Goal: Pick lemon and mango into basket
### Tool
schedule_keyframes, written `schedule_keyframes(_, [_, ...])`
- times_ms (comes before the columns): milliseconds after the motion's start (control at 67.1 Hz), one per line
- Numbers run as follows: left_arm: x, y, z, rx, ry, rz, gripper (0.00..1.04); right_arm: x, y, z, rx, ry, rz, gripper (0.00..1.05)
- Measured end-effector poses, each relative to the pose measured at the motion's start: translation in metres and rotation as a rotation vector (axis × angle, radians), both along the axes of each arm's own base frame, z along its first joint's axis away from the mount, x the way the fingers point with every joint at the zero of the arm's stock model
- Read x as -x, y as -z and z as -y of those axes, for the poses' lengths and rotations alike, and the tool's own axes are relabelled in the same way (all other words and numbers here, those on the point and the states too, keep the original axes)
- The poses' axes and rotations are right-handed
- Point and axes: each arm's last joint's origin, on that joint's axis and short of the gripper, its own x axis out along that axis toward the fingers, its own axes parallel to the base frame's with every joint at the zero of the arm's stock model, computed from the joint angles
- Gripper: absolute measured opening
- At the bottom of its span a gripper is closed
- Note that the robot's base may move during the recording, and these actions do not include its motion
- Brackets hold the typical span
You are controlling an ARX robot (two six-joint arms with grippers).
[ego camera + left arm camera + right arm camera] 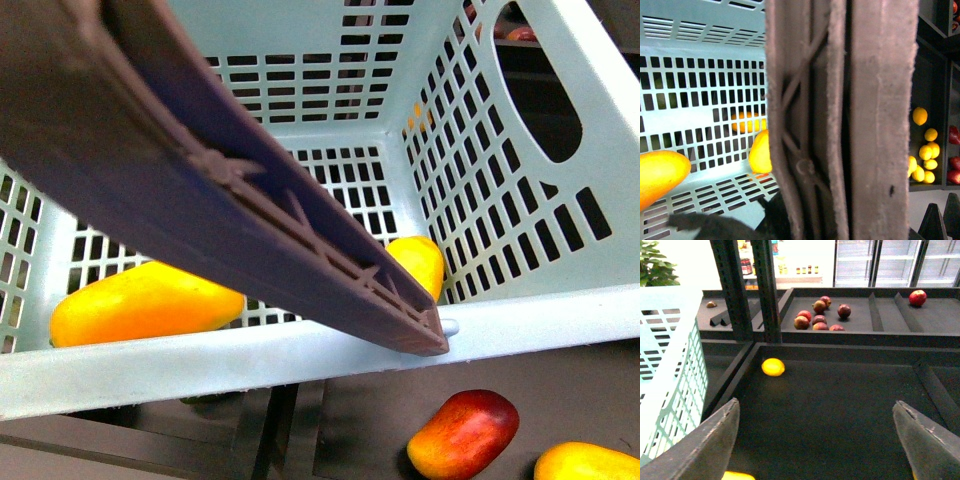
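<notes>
Front view looks down into the basket [520,320], w/ its brown ribbed handle [250,200] crossing the shot diagonally. The mango [145,302] lies on the basket's slotted base next to the near rim, long axis roughly parallel to that rim, blunt end toward the basket's left wall. The lemon [420,262] sits in the near right corner of the base, partly hidden by the handle, so which way it points is unclear. Outside the basket, just past the near rim, a red-blushed mango [463,432] and another yellow-orange fruit [585,462] lie on the dark surface [360,420].

Left wrist view is mostly filled by the handle up close; the left tool's dark finger shows at the bottom, closed around the handle. Only this view shows a shelf bin of small yellow fruits [924,152] beyond the basket.

Right wrist view alone shows the right tool [817,440], spread wide & empty, over dark surface beside the basket's outer wall. Ahead of it, a lone yellow fruit [773,367], and further off a compartment of dark red fruits [819,319].
</notes>
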Motion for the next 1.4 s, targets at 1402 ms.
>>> schedule_keyframes(1402, [0.0003,0.0,0.0004,0.001,0.002,-0.001,0.14,0.0002,0.0001,-0.0001,0.002,-0.003,0.0,0.96])
